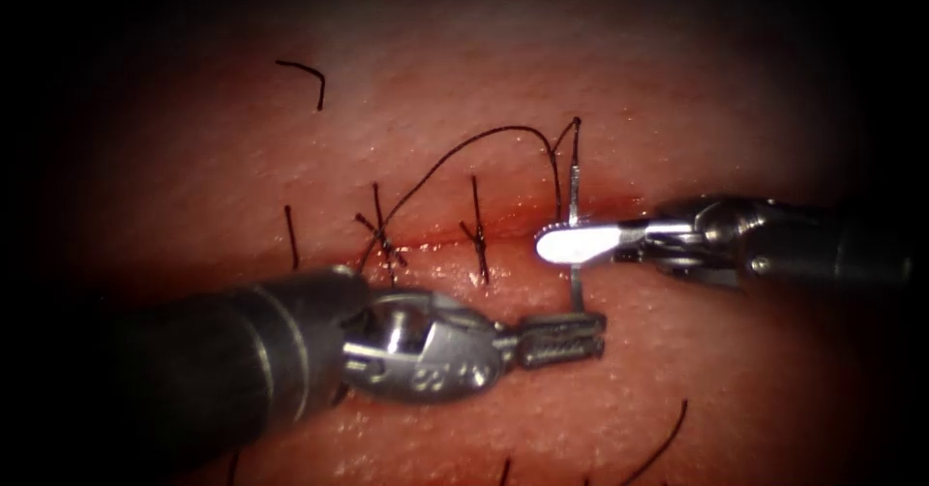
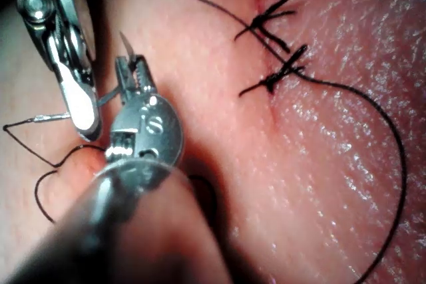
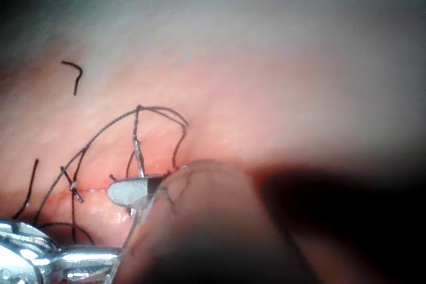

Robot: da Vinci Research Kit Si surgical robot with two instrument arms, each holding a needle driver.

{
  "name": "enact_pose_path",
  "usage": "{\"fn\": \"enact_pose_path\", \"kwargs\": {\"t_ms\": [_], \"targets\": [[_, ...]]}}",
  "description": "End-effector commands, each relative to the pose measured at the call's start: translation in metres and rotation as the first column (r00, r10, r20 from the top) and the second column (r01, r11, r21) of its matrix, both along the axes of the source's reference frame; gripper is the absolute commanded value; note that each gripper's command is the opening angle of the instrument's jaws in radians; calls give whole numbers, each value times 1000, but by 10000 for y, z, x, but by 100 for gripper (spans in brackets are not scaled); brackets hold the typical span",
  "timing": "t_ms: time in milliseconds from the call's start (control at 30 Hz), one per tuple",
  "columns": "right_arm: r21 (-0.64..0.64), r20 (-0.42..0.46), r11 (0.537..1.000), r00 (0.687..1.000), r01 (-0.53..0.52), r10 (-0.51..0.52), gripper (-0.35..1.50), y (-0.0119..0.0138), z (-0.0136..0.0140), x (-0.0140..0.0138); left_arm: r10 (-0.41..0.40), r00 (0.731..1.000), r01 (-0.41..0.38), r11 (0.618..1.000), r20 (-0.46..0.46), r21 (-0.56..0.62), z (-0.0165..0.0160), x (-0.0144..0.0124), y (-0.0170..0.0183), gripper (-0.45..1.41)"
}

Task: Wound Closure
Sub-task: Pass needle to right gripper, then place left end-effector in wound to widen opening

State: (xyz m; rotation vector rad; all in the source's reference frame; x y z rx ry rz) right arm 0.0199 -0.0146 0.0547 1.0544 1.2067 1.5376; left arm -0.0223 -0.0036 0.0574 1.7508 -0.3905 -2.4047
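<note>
The left tool (image 1: 561, 337) has a thick dark shaft with a thin silver ring, a rounded silver wrist piece stamped with small characters, and short silver fingers (image 1: 571, 326) ridged with teeth. The right tool (image 1: 566, 244) has a dark shaft, a metal wrist joint with a round screw, and bright silver, toothed fingers (image 1: 581, 243).

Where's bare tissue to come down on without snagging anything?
Bare tissue above the right tool, and below it, right of the left tool. Crowded along the cut: stitches, thread, and the needle, held mid-curve in the right jaws, its lower end at the left tool; whether it's in tissue is unclear.
</note>
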Motion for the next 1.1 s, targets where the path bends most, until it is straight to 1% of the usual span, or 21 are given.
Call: {"fn": "enact_pose_path", "kwargs": {"t_ms": [33,267,333,367,400,433,500,533,567,600,633,667,700,733,767,800,833,867,933,1067,1100], "targets": [[-4,0,1000,1000,-6,6,-35,6,0,7,1,1000,-1,1000,2,-2,4,-5,3,-45],[-25,28,1000,1000,8,-7,-35,6,-1,5,3,1000,-3,1000,2,-6,3,-5,4,-43],[-44,43,999,999,21,-19,-35,6,-1,4,-35,999,33,996,25,78,1,-4,8,27],[-60,51,998,998,22,-19,-35,7,-1,3,-83,995,75,988,52,135,-1,-2,13,59],[-69,58,997,998,30,-26,-35,8,0,2,-119,991,107,981,68,160,-3,1,16,71],[-69,58,997,998,30,-26,-35,8,0,2,-119,991,107,981,68,160,-3,1,16,71],[-76,70,997,997,34,-29,-35,11,1,-2,-180,979,153,959,99,238,-6,8,24,89],[-76,70,997,997,34,-29,-35,11,1,-2,-180,979,153,959,99,238,-6,8,24,89],[-103,72,994,997,34,-27,-35,15,1,-5,-199,975,165,945,99,281,-7,13,28,91],[-103,72,994,997,34,-27,-35,15,1,-5,-199,975,165,945,99,281,-7,13,28,91],[-140,69,990,997,29,-19,-35,19,2,-8,-211,973,174,936,94,305,-7,16,30,89],[-191,70,981,997,25,-12,-35,25,3,-12,-236,969,195,918,79,346,-6,21,34,66],[-227,62,974,998,22,-8,-35,29,4,-15,-247,967,208,911,68,357,-4,23,36,34],[-227,62,974,998,22,-8,-35,29,4,-15,-247,967,208,911,68,357,-4,23,36,34],[-300,46,954,999,23,-10,-35,34,6,-19,-262,964,227,897,42,380,1,27,42,-35],[-343,31,939,999,28,-18,-35,37,7,-23,-243,970,221,891,6,397,8,28,46,-45],[-396,20,918,999,33,-27,-35,38,8,-26,-195,980,196,881,-47,431,18,29,52,-45],[-396,20,918,999,33,-27,-35,38,8,-26,-195,980,196,881,-47,431,18,29,52,-45],[-478,-6,878,999,33,-41,-35,37,7,-33,-152,981,194,846,-124,496,40,30,62,-45],[-501,-14,865,999,22,-33,-35,39,6,-36,-132,976,203,832,-171,516,53,30,67,-45],[-520,-4,854,1000,15,-20,-35,38,6,-36,-111,969,214,824,-221,524,61,30,69,-45]]}}
